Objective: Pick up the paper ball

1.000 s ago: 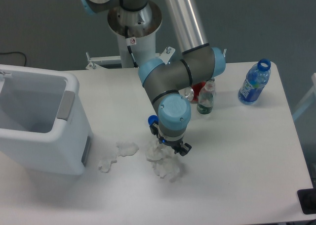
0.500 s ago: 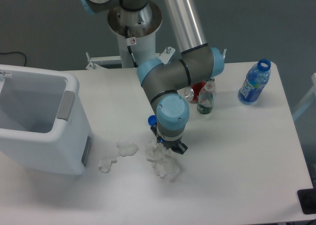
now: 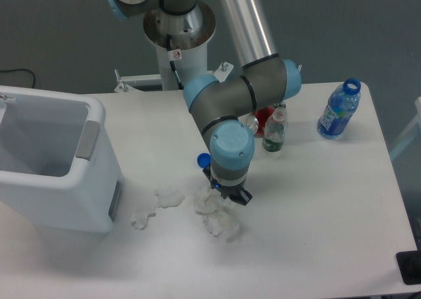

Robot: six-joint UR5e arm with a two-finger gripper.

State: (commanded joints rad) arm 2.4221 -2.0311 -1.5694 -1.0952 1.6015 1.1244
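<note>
I see my gripper low over the top of the crumpled white tissue paper ball, near the table's front middle; I cannot tell whether the fingers grip it. The wad stretches near-right from there. Two smaller white scraps lie left. The white plastic bin at left shows no contents. Right and farther, a blue bottle; its label is unreadable.

bottle labels blurred, no readable text

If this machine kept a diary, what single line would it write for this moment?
phase: closing | claw: low over paper ball, grip hidden | ball: on table | nearby: two smaller scraps, bin, bottles
</note>
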